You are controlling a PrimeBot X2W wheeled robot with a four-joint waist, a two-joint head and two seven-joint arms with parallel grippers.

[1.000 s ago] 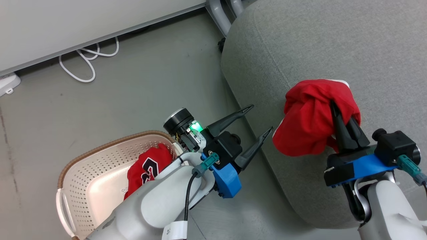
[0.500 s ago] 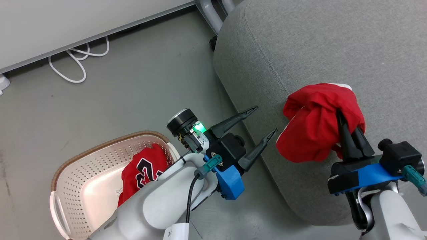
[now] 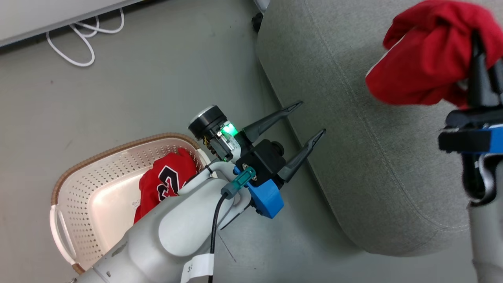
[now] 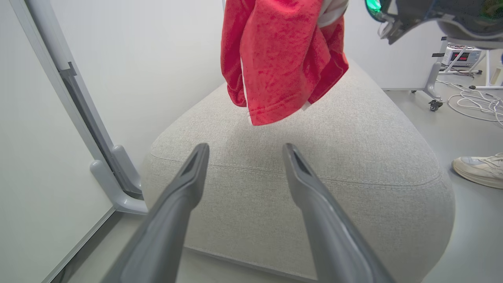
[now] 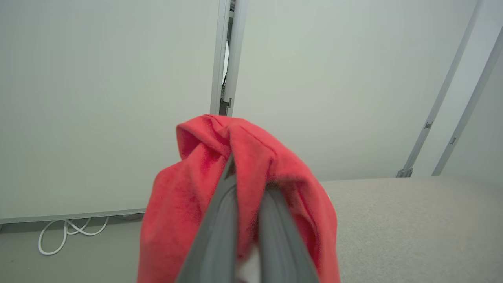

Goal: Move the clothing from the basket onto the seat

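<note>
My right gripper (image 3: 477, 41) is shut on the plain red garment (image 3: 424, 59), which hangs bunched above the grey seat (image 3: 353, 129). In the left wrist view that garment (image 4: 279, 59) dangles over the seat (image 4: 314, 157), clear of its top. The right wrist view shows the red cloth (image 5: 239, 188) wrapped around my closed fingers. My left gripper (image 3: 310, 118) stands open by the seat's near edge, with nothing between its fingers (image 4: 188, 184). The "23" jersey (image 3: 163, 184) lies in the cream basket (image 3: 86, 184), partly hidden by my left forearm.
A white cable (image 3: 78, 43) loops on the floor by the wall base. Grey metal frame legs (image 4: 114, 173) stand beside the seat. A person's white shoe (image 4: 477, 169) rests on the floor past the seat, near a wheeled stand (image 4: 434, 90) and more cables.
My right gripper has lifted the plain red garment higher and further over the seat. The head camera has shifted a little. My left gripper stays open beside the seat.
</note>
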